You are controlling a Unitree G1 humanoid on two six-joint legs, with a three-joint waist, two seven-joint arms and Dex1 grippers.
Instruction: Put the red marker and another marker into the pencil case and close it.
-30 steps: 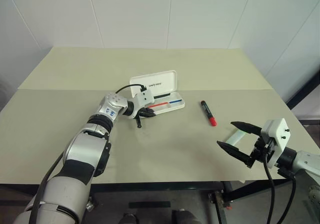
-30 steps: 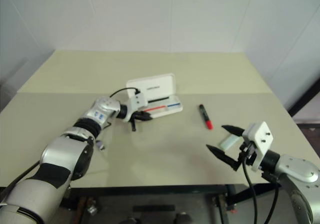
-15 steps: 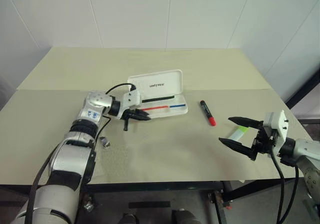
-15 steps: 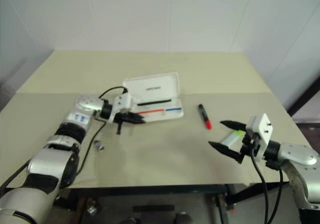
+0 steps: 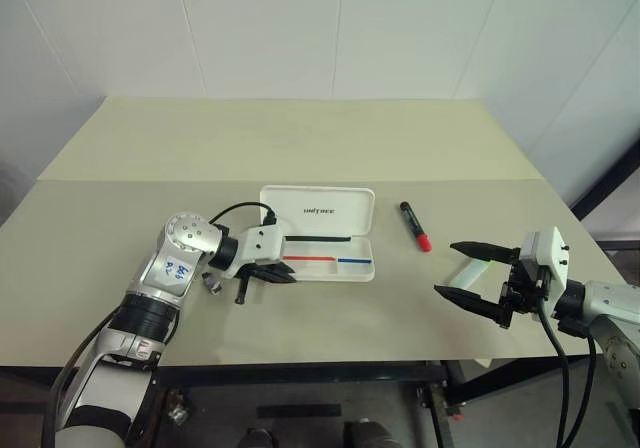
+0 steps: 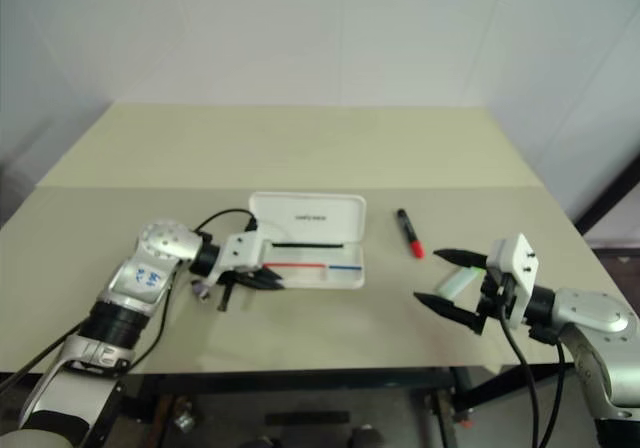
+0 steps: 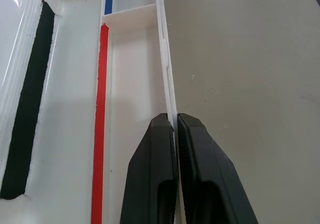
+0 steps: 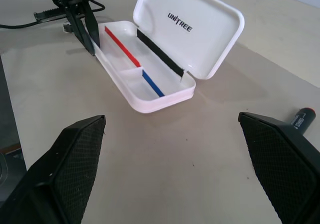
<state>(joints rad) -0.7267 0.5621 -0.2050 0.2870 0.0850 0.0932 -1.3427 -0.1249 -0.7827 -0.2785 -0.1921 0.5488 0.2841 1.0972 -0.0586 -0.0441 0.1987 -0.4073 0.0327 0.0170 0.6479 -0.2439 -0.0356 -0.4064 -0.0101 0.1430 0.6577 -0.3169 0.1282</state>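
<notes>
Fingers of the left gripper (image 7: 175, 129) are pinched on the front wall of the open pencil case (image 5: 330, 266), while the right gripper (image 5: 470, 272), spread wide, is held right of the case, near the red marker (image 5: 416, 226).

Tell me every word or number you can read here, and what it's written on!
"UNITREE": dark letters inside the open lid of the pencil case.
White print on the red marker: too small to read.
Blue writing on the left arm's grey shell: too blurred to read.
</notes>
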